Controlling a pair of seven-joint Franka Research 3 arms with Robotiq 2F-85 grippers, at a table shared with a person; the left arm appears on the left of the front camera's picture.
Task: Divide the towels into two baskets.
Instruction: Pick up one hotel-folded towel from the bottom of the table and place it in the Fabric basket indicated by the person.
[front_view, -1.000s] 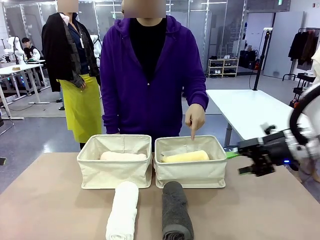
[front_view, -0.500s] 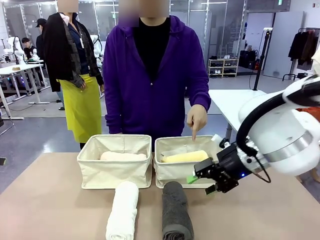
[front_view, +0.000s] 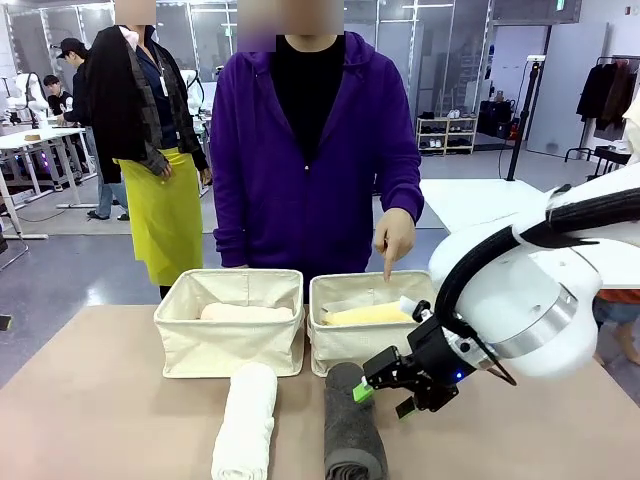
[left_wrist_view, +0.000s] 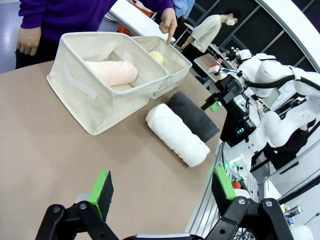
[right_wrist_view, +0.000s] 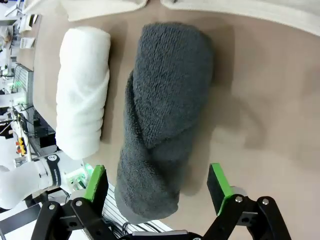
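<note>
Your right gripper (front_view: 384, 400) hangs low, just right of the dark grey rolled terry towel (front_view: 352, 425), with its green pads spread apart and empty. The roll lies on the tan table (front_view: 100, 420), just in front of the right cream canvas basket (front_view: 385, 348). Its long axis runs from that basket toward the robot. In the right wrist view, the pads line up across its width. Your left gripper (left_wrist_view: 163, 186), also spread open, is well apart, so the right arm is nearer.

no words, numbers or signs can be read here. any print far at the back of the room is too small and blurry to make out.
</note>
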